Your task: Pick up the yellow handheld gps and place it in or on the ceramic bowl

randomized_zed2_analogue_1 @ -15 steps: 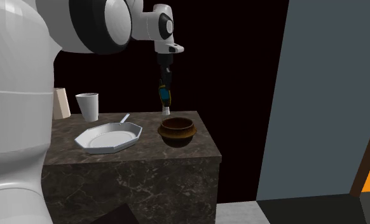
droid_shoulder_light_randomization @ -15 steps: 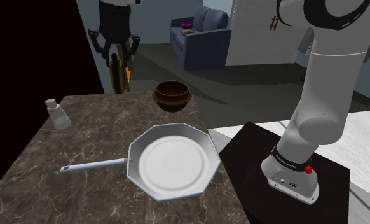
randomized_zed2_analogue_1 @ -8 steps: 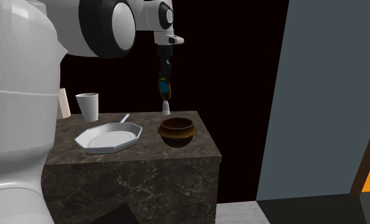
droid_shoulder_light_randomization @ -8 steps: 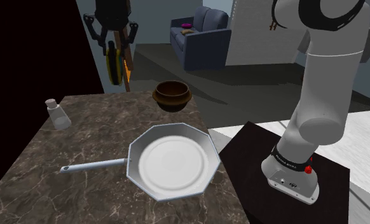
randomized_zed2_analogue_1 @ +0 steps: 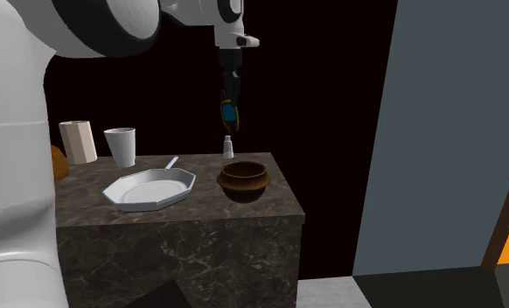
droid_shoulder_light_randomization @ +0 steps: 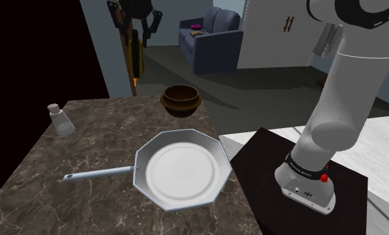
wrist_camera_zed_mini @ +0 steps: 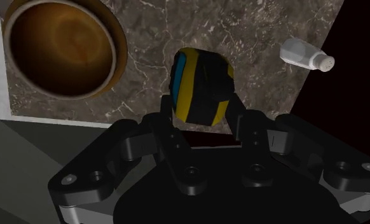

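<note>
We're looking down on a dark brown marbled countertop point(droid_shoulder_light_randomization: 99, 160), with a blue sofa point(droid_shoulder_light_randomization: 210, 37) on a grey floor behind it and a black area off the shoulder view's left. On the stone we've got a pale octagonal frying pan point(droid_shoulder_light_randomization: 183, 168), a round brown glazed bowl point(droid_shoulder_light_randomization: 181, 99), a small white salt shaker point(droid_shoulder_light_randomization: 60, 119) and, in the second exterior view, a white cup point(randomized_zed2_analogue_1: 121, 145).

Up high, the all-black gripper point(wrist_camera_zed_mini: 203, 116) has its fingers point(wrist_camera_zed_mini: 166, 118) drawn in narrow, clamped on the sides of the yellow-and-black handheld GPS with a blue screen point(wrist_camera_zed_mini: 199, 86). The unit hangs down from the fingertips, well clear of the counter. From the wrist we see it between bowl and shaker, apart from both and not over the bowl's opening.
</note>
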`<act>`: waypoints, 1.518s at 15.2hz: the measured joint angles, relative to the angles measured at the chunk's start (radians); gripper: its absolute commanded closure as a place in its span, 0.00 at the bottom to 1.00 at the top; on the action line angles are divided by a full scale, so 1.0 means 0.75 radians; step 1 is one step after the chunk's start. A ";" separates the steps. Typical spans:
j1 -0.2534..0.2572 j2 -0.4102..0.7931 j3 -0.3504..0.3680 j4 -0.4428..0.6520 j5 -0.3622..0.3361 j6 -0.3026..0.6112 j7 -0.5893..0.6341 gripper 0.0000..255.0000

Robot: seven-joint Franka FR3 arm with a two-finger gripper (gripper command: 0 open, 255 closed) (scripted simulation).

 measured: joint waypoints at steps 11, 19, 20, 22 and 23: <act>-0.193 -0.422 -0.196 -0.373 0.226 -0.043 -0.371 1.00; -0.194 -0.485 -0.209 -0.566 0.250 0.086 -0.413 1.00; -0.193 -0.493 -0.209 -0.593 0.253 0.105 -0.415 1.00; -0.192 -0.497 -0.208 -0.635 0.255 0.143 -0.421 1.00; -0.192 -0.501 -0.208 -0.655 0.257 0.159 -0.423 1.00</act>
